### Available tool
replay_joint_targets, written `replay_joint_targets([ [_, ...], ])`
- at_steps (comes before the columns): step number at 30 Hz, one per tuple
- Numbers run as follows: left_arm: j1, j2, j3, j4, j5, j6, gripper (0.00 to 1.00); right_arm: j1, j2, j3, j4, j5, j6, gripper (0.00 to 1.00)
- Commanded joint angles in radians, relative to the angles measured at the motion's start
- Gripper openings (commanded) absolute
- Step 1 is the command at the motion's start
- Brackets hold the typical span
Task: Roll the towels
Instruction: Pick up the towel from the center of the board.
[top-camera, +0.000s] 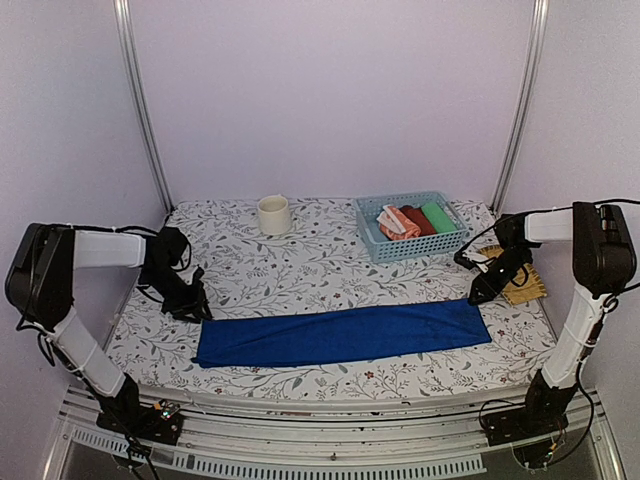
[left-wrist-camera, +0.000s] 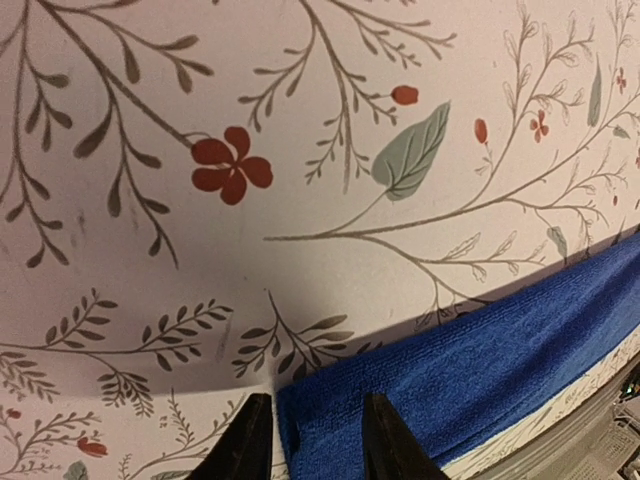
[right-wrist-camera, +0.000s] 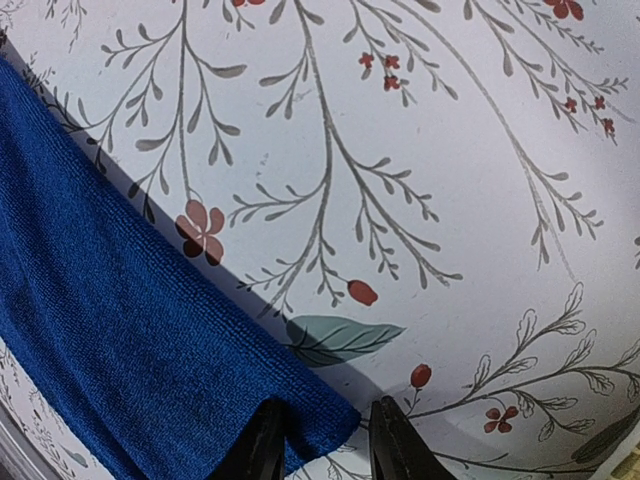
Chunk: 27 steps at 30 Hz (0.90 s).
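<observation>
On the table the flat towel lies stretched left to right across the front, long edge parallel to the near edge. The left gripper sits at its back-left corner and the right gripper at its back-right corner. In each wrist view that corner lies between the fingers. The cup stands behind the towel, left of centre, near the back edge. The basket is to the cup's right, also at the back, with three rolls side by side in it: left roll, middle roll, right roll. A small mat lies right of the towel's right end, to the right of the basket and just beside the right gripper.
</observation>
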Motion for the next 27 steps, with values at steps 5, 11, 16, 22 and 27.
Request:
replay_joint_targets([
  [5,0.022,-0.075,-0.053,0.004,0.019,-0.026,0.35,0.005,0.025,-0.017,-0.028,-0.006,-0.009,0.32],
  [11,0.021,-0.032,-0.049,0.032,0.021,-0.021,0.31,0.005,0.033,-0.017,-0.023,-0.004,-0.005,0.33],
  [16,0.018,-0.004,-0.041,0.075,0.054,-0.007,0.22,0.004,0.037,-0.017,-0.023,-0.009,-0.003,0.29],
  [22,0.018,0.052,-0.031,0.090,0.024,0.005,0.19,0.004,0.042,-0.014,-0.022,-0.010,0.000,0.27],
  [27,0.019,0.046,-0.024,0.111,-0.013,0.004,0.02,0.004,0.044,0.002,-0.017,-0.020,0.012,0.09],
])
